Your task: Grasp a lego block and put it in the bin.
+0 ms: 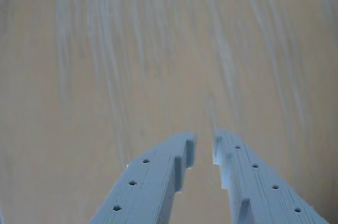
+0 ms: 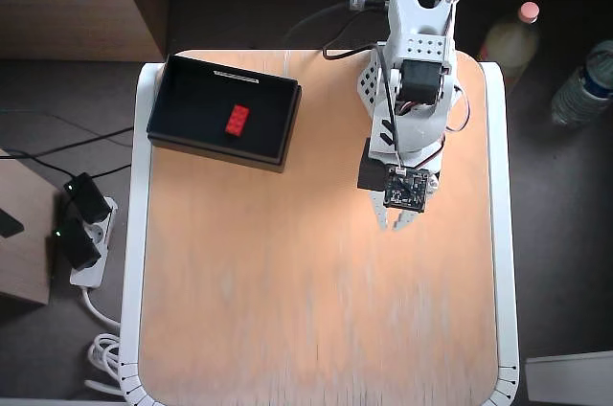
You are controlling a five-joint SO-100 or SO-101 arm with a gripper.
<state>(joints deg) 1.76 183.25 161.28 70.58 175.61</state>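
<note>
In the overhead view the red lego block lies inside the black bin, near its middle. The bin stands at the table's back left corner, with a pale strip on its far rim. My gripper hangs over the bare wooden table to the right of centre, well away from the bin. In the wrist view its two pale fingers stand almost together with only a narrow gap at the gripper, and nothing is between them. Block and bin are out of the wrist view.
The arm's white base stands at the table's back edge. Two bottles stand on the floor to the right, a power strip with plugs to the left. The table has a white raised border.
</note>
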